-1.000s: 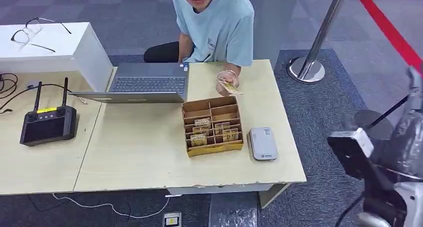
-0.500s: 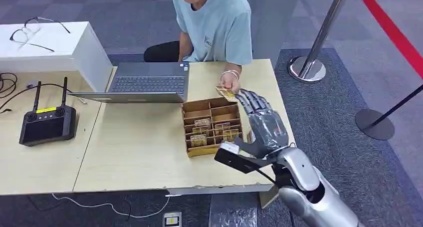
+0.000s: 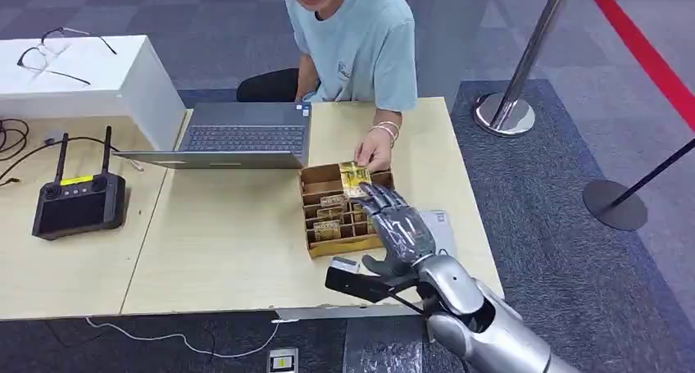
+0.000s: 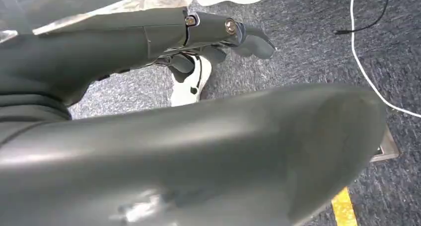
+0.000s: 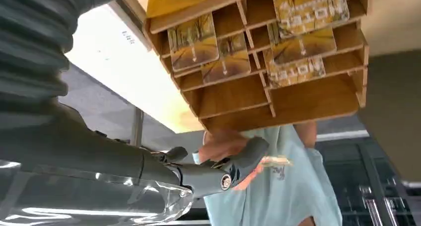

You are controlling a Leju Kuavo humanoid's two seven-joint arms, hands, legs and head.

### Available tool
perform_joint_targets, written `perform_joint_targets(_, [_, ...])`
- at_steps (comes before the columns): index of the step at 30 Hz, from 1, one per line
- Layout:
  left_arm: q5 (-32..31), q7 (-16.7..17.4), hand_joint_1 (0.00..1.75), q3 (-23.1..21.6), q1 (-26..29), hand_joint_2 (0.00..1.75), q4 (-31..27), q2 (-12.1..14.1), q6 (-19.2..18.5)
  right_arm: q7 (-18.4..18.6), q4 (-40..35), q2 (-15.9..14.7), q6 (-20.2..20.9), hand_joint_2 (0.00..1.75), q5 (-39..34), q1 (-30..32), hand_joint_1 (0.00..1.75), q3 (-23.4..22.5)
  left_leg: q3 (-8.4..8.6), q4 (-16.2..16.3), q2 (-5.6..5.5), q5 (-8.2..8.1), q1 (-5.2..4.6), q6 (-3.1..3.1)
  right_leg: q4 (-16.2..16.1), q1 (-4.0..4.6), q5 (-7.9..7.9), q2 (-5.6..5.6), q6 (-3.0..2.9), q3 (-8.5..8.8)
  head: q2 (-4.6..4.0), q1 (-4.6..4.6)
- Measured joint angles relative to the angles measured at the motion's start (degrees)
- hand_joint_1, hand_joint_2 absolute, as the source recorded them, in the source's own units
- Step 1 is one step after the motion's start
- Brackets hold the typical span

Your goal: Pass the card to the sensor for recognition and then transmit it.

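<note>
A person seated behind the table pinches a gold card upright over the back of the cardboard box. My right hand reaches across the box's right side with its fingers stretched out, the fingertips just below the card. In the right wrist view a fingertip lies against the person's hand, with the card seen edge-on beside it; the person still holds it. The grey sensor pad lies right of the box, half hidden by my hand. My left hand hangs over the carpet, holding nothing.
Several more gold cards stand in the box's compartments. An open laptop sits behind the box and a black remote controller at far left. A stanchion base and a red belt stand right of the table.
My right arm swung in from the right, passed over the sensor and now reaches across the box. The person's hand lowered the card from the table's far side down to the box.
</note>
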Motion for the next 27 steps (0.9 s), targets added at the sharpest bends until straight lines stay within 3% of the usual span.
perform_joint_targets(17, [0.04,0.63,0.0,-0.09,0.1,0.0,0.0,0.0,-0.07,1.22,2.27,0.04,-4.55,1.75,0.5,0.0,0.0,1.22,0.01,0.01,0.0,0.0,0.0,0.0,0.0,0.0,0.0,0.0,0.0,-0.01,0.0,-0.02])
perform_joint_targets(20, [0.17,0.44,0.0,-0.07,0.21,0.0,0.0,0.0,-0.04,2.47,0.28,-0.13,-7.02,1.75,2.43,-0.05,0.0,0.28,0.02,0.02,0.01,0.0,0.0,0.0,0.0,0.0,0.0,0.01,0.0,-0.01,0.0,0.0])
perform_joint_targets(27, [0.24,0.59,0.0,-0.07,0.26,0.0,0.0,0.0,-0.07,3.15,-4.73,-0.66,-7.82,1.75,5.29,-0.06,0.0,-0.72,0.02,0.03,0.02,0.0,0.0,0.0,0.0,0.0,0.0,0.01,0.0,-0.01,0.0,0.0])
